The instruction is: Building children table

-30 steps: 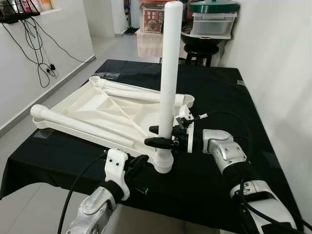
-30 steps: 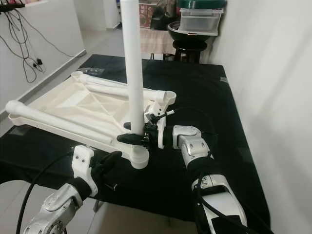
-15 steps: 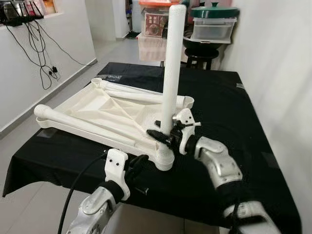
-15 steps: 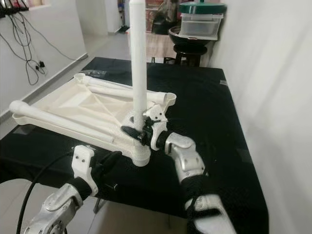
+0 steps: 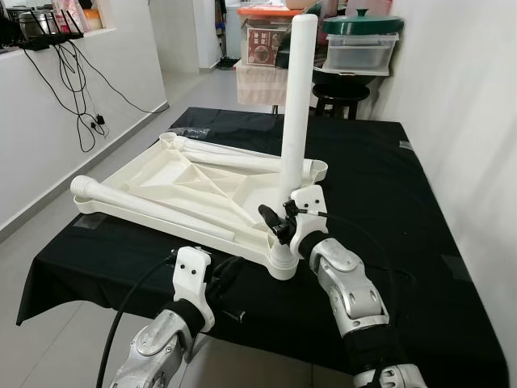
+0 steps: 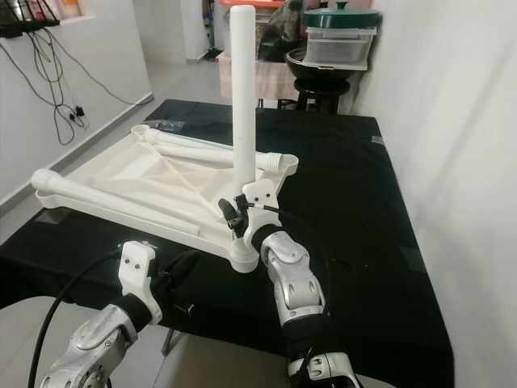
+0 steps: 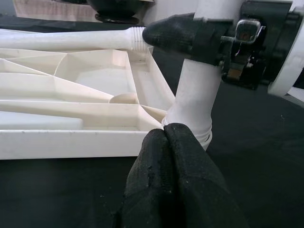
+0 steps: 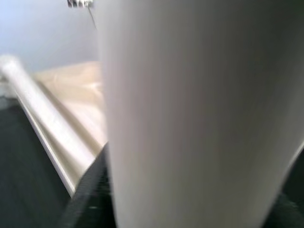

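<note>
- The left gripper [image 5: 229,271] hangs low at the near edge of the black-covered table [image 5: 388,186]. Its two black fingers [image 7: 175,180] are pressed together with nothing between them, and their tips sit just beside the base of the upright leg.
- The right gripper [image 5: 275,222] is clamped on the lower part of the upright white leg [image 5: 295,121], one finger on each side of the tube. In the right wrist view the leg [image 8: 199,114] is very close and blurred.
- The upright leg stands in the near right corner socket [image 5: 283,263] of the white table top [image 5: 186,190], which lies upside down on the black cloth with its ribbed underside facing up.
- Three more white legs lie flat on the table top: one [image 5: 153,212] along its near edge, two along its far edge.
- Beyond the table are a black stool [image 5: 339,90] carrying a clear box with a green lid [image 5: 359,40], and cables [image 5: 73,89] hanging down the white wall on the left.
- Compared with a second ago, the right arm has swung: its forearm then lay out to the right with the gripper reaching the leg sideways, and now the arm comes up from the near side with the gripper lower on the leg. The leg is upright as before, and the left gripper is in the same place.
</note>
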Tool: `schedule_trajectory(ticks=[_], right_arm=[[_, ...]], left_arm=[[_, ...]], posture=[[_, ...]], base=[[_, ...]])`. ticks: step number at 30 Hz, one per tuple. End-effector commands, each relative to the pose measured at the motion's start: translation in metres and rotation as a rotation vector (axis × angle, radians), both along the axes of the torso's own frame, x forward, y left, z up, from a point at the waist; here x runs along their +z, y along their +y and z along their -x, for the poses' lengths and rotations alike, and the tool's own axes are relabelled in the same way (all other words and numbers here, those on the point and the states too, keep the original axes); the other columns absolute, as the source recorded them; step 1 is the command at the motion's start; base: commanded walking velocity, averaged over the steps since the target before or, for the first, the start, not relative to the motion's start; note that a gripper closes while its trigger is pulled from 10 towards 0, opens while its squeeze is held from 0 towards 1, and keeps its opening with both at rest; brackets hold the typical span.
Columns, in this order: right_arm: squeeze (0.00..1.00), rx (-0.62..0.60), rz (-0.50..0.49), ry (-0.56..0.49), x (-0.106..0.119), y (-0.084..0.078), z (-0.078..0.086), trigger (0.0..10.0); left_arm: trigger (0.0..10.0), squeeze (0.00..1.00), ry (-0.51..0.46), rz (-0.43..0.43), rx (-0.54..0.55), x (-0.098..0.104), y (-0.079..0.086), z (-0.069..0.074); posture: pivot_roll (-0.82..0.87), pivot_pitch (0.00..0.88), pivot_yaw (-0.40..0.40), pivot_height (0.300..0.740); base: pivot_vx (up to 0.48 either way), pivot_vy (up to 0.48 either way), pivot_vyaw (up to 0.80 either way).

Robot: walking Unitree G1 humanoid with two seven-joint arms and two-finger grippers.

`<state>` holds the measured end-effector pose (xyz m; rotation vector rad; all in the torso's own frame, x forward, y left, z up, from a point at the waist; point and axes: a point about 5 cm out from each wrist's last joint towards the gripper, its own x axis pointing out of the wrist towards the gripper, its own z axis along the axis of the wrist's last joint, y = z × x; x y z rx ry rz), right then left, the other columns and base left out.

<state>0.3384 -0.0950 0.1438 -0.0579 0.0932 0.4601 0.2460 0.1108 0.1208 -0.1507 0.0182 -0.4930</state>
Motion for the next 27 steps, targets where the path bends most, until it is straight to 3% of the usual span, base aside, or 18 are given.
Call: schedule_trajectory(ticks=[1, 2, 3, 5, 13, 14, 15, 17, 23, 24, 26, 27], right_arm=[[1.00, 0.043, -0.008, 0.095, -0.016, -0.004, 0.003, 10.0], [1.00, 0.140, -0.044, 0.088, -0.011, 0.001, 0.003, 10.0], [1.00, 0.140, -0.044, 0.088, -0.011, 0.001, 0.003, 10.0], [1.00, 0.314, -0.088, 0.068, 0.000, 0.004, 0.002, 10.0], [1.00, 0.431, -0.100, 0.053, 0.007, 0.003, 0.000, 10.0], [0.00, 0.554, -0.078, 0.056, 0.012, 0.002, -0.003, 10.0], [0.00, 0.554, -0.078, 0.056, 0.012, 0.002, -0.003, 10.0], [0.00, 0.714, -0.048, 0.064, 0.019, -0.003, -0.008, 10.0], [0.00, 0.767, -0.045, 0.072, 0.023, -0.007, -0.012, 10.0], [0.00, 0.760, -0.050, 0.077, 0.023, -0.009, -0.015, 0.9], [0.00, 0.757, -0.056, 0.081, 0.023, -0.010, -0.016, 0.9], [0.00, 0.740, -0.061, 0.081, 0.022, -0.012, -0.017, 0.0]], left_arm=[[10.0, 0.00, 0.001, -0.006, 0.004, -0.002, 0.001, -0.001], [10.0, 0.00, 0.003, -0.005, 0.001, -0.002, 0.001, -0.001], [10.0, 0.00, 0.003, -0.005, 0.001, -0.002, 0.001, -0.001], [10.0, 0.00, 0.004, -0.005, -0.001, -0.002, 0.001, -0.001], [10.0, 0.00, 0.003, -0.005, -0.001, -0.002, 0.000, -0.001], [10.0, 0.00, 0.003, -0.006, -0.001, -0.002, 0.000, -0.001], [10.0, 0.00, 0.003, -0.006, -0.001, -0.002, 0.000, -0.001], [10.0, 0.00, 0.003, -0.008, -0.001, -0.002, 0.000, -0.001], [10.0, 0.00, 0.004, -0.008, 0.000, -0.002, 0.000, 0.000], [10.0, 0.00, 0.004, -0.008, 0.000, -0.002, 0.000, 0.000], [10.0, 0.00, 0.005, -0.007, -0.001, -0.002, -0.001, 0.000], [10.0, 0.00, 0.005, -0.007, -0.001, -0.002, -0.001, 0.000]], posture=[[-0.01, 0.000, -0.015, 0.740], [-0.01, 0.000, -0.013, 0.740], [-0.01, 0.000, -0.013, 0.740], [0.00, 0.000, -0.016, 0.740], [0.00, 0.000, -0.019, 0.740], [0.02, 0.000, -0.025, 0.740], [0.02, 0.000, -0.025, 0.740], [0.03, 0.000, -0.027, 0.740], [0.03, 0.000, -0.030, 0.740], [0.03, 0.000, -0.029, 0.740], [0.03, 0.000, -0.029, 0.740], [0.03, 0.000, -0.028, 0.740]], base=[[0.000, 0.000, 0.00], [0.000, 0.000, 0.00], [0.000, 0.000, 0.00], [0.000, 0.000, 0.00], [0.000, 0.000, 0.00], [0.000, 0.000, 0.00], [0.000, 0.000, 0.00], [0.000, 0.000, 0.00], [0.000, 0.000, 0.00], [0.000, 0.000, 0.00], [0.000, 0.000, 0.00], [0.000, 0.000, 0.00]])
